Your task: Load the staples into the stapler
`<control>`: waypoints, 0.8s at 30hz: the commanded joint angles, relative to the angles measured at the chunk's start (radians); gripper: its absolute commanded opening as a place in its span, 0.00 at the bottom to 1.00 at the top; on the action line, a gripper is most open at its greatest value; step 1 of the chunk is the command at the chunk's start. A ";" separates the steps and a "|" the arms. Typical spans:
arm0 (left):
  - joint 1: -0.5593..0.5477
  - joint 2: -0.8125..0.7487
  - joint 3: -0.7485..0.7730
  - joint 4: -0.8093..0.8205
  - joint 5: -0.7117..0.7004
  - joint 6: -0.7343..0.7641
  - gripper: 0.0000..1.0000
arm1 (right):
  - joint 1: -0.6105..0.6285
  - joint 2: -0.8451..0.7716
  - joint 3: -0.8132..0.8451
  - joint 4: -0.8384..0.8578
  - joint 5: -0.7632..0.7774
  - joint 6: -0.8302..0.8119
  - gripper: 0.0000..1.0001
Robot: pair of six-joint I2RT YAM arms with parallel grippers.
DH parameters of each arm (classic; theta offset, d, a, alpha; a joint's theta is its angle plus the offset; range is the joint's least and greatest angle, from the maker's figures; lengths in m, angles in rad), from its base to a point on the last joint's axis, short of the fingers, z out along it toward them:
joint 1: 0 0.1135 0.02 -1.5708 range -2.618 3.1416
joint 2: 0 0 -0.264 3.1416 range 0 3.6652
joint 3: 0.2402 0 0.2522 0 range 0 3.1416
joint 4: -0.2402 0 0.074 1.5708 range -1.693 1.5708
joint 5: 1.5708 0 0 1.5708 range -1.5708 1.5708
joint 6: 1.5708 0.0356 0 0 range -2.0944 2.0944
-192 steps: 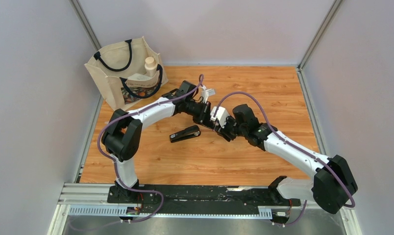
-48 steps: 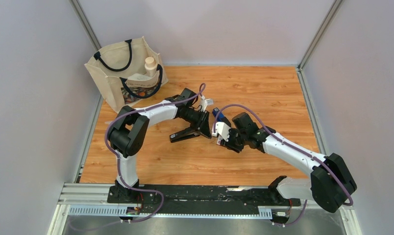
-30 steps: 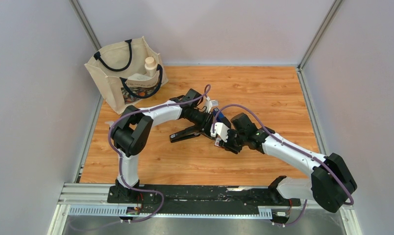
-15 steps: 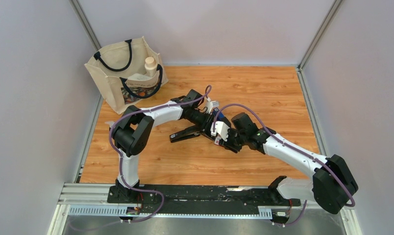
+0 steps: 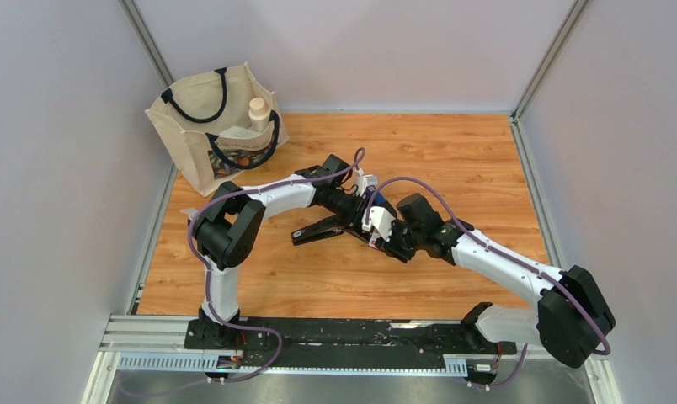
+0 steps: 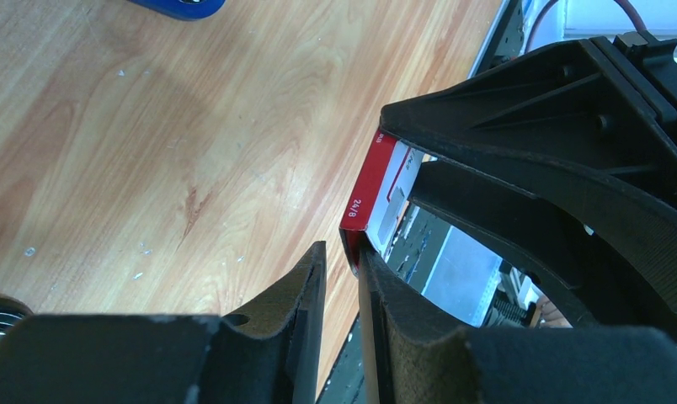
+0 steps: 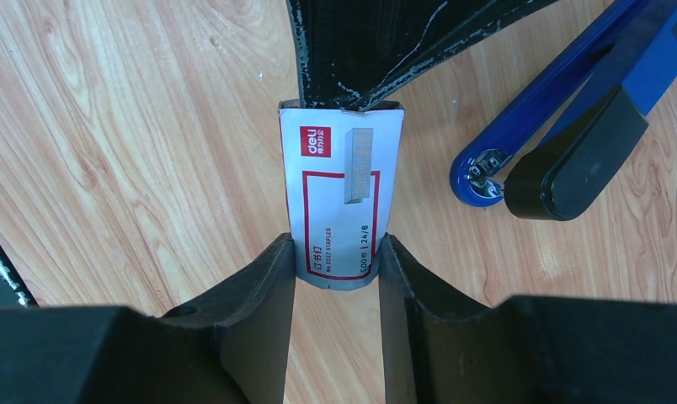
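- My right gripper [image 7: 335, 261] pinches the near end of the staples [image 7: 338, 198], one finger on each long side; the box hangs just above the table [image 5: 453, 151].
- My left gripper [image 6: 342, 278] has narrowed almost fully at the box's far end, and one finger seems slipped into the open flap. Whether it has hold of the inner tray I cannot tell.
- I judge the step to be opening the box, so I'd keep the right grip firm without crushing the card and draw the left straight along the box's length, not twisting.
- The stapler [image 7: 571, 126] lies open on the table just right of the box in the right wrist view, apart from it.
- A black stapler [image 5: 317, 231] lies just left of the box in the top view, under my left arm.
- Free board lies beyond the box toward the back wall; the tote bag [image 5: 217, 126] is well away at the far left.
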 commanded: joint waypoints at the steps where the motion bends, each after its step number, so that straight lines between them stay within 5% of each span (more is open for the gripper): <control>1: -0.014 0.005 0.034 0.023 0.019 -0.013 0.29 | 0.009 -0.012 0.058 0.109 0.032 0.059 0.39; 24: -0.014 -0.010 0.041 0.027 0.040 -0.018 0.29 | 0.023 0.071 0.147 0.206 0.061 0.128 0.39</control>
